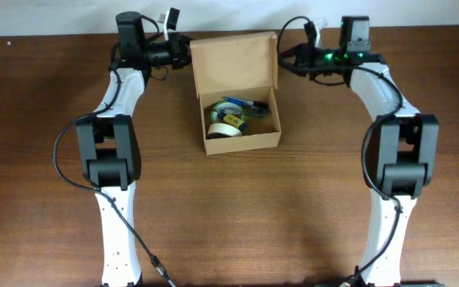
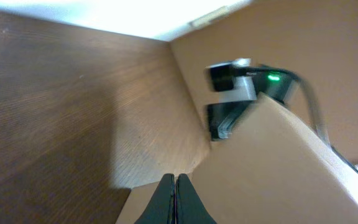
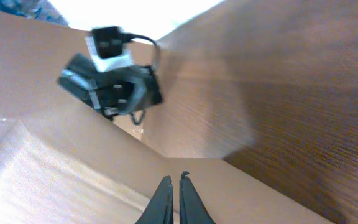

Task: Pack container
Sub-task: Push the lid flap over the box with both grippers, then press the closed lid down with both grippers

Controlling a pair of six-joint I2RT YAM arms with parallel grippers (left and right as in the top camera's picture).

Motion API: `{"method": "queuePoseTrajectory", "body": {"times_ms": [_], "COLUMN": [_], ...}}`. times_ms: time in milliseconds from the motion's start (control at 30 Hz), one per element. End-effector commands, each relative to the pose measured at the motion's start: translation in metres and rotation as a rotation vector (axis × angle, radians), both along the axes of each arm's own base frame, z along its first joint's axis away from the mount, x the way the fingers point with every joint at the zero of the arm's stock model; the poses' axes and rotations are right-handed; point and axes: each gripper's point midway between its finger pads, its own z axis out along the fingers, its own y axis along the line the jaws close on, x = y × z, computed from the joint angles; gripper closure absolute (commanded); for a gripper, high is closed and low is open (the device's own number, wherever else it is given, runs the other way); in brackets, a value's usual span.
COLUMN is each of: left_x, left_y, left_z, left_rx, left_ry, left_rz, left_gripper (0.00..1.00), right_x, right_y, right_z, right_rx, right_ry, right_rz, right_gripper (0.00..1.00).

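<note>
The container (image 1: pixel 241 143) is a tan cardboard box in the middle of the table, open, with its flap lid (image 1: pixel 233 60) raised at the back. Inside lie tape rolls (image 1: pixel 225 129) and a blue pen (image 1: pixel 237 102). My left gripper (image 1: pixel 183 53) is shut at the lid's left edge. In the left wrist view its fingertips (image 2: pixel 174 182) rest together against the cardboard (image 2: pixel 278 162). My right gripper (image 1: pixel 282 56) is shut at the lid's right edge. In the right wrist view its fingertips (image 3: pixel 171 182) sit over the cardboard (image 3: pixel 73 180). Neither holds anything.
The box stands on a dark wooden table (image 1: pixel 237 215). Both arm bases stand at the front, left (image 1: pixel 110 159) and right (image 1: pixel 401 159). A white wall edge runs behind the table's far side (image 1: pixel 54 16).
</note>
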Motion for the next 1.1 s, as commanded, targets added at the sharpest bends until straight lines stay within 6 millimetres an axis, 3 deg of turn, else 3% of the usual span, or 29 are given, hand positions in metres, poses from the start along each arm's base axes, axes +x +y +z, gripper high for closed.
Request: {"method": "queuePoseTrajectory", "body": {"times_ms": [0,233,300,500,667,800,933,1067], "left_x": [0.004,-0.030,-0.051,-0.085,-0.122,-0.141,-0.162,-0.174], "left_y": [-0.001,-0.002,-0.001,0.012,0.020,0.033,0.022,0.013], "left_z": [0.047,0.051,0.056,0.047,0.029,0.017,0.013,0.009], "left_rx": [0.080,0.353,0.465,0.705,0.879,1.027,1.064,1.122], "left_ry": [-0.085,-0.089,-0.087,0.003,0.121,0.172,0.189,0.190], "left_rz": [0.087,0.119,0.106,0.124,0.082,0.061,-0.017,-0.056], "left_gripper": [0.98,0.98,0.98,0.98,0.98,0.98,0.98,0.98], "right_x": [-0.009,-0.017,-0.026,-0.050,-0.084,-0.109,-0.141,-0.164], "right_y": [0.002,0.002,0.006,0.015,0.017,-0.001,-0.004,0.001], "right_z": [0.056,0.068,0.058,0.044,0.048,0.053,0.055,0.040], "right_rx": [0.020,-0.018,-0.074,-0.225,-0.442,-0.662,-0.834,-0.972], "right_ry": [-0.100,-0.077,-0.034,-0.004,0.002,0.019,0.023,0.066], "right_rz": [0.023,-0.002,-0.011,0.009,0.016,-0.032,0.012,0.067], "right_gripper": [0.96,0.96,0.96,0.96,0.96,0.96,0.96,0.96]}}
